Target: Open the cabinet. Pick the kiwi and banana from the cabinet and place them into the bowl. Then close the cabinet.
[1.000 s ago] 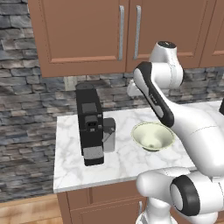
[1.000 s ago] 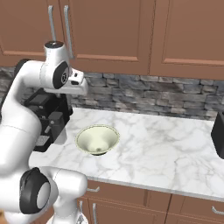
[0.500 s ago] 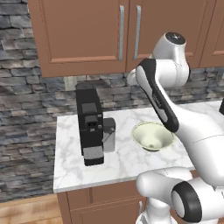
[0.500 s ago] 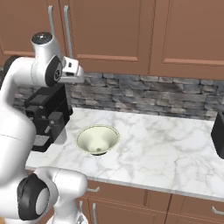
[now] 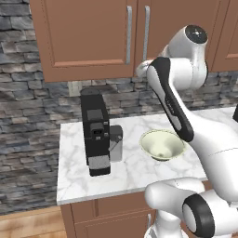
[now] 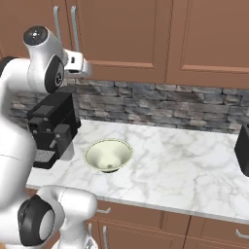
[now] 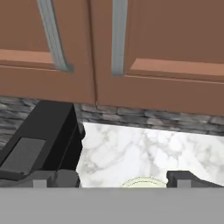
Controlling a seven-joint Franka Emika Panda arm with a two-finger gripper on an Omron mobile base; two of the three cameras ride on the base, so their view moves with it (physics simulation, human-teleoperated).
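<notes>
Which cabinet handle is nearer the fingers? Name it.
The right door's handle: nearly in line with the open fingers; the left door's handle sits off to the side.

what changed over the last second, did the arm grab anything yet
The arm rose and swung toward the cabinet; the gripper climbed from the stone backsplash to just below the doors, near the two bar handles. It took hold of nothing: the jaws stand open and empty. Both doors stayed shut, and the bowl and the coffee machine kept their places on the counter.
</notes>
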